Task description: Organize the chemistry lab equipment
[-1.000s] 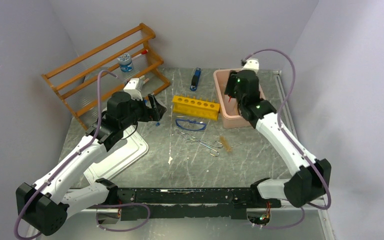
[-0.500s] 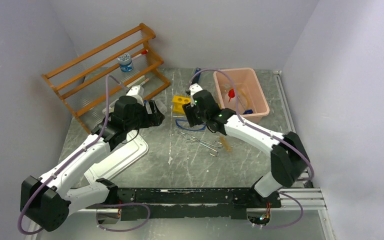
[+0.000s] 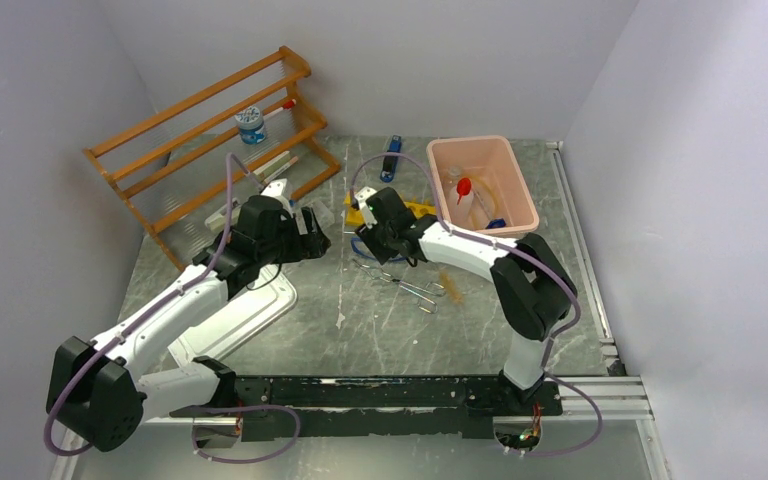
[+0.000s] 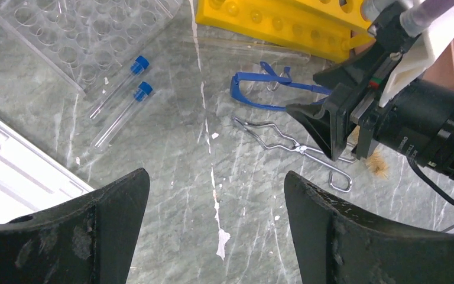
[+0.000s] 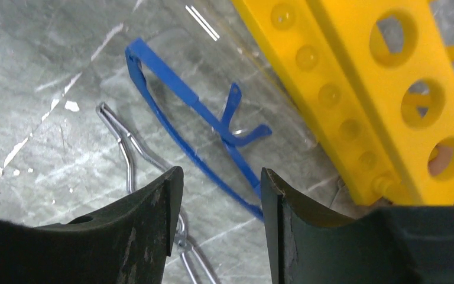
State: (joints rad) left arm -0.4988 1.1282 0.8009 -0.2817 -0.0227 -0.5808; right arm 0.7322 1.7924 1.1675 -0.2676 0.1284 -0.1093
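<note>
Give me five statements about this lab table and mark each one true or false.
1. The goggles lie on the table beside the yellow rack. True.
2. The right gripper is shut on the tongs. False: it is open above the goggles, and the tongs lie free on the table.
3. The blue-capped tubes stand in the yellow rack. False: they lie flat on the table by the clear rack.
4. The red-capped squeeze bottle is in the pink bin. True.
5. The left gripper is open and empty. True.

Blue-framed goggles (image 5: 200, 111) just beside metal tongs (image 4: 284, 145).
</note>
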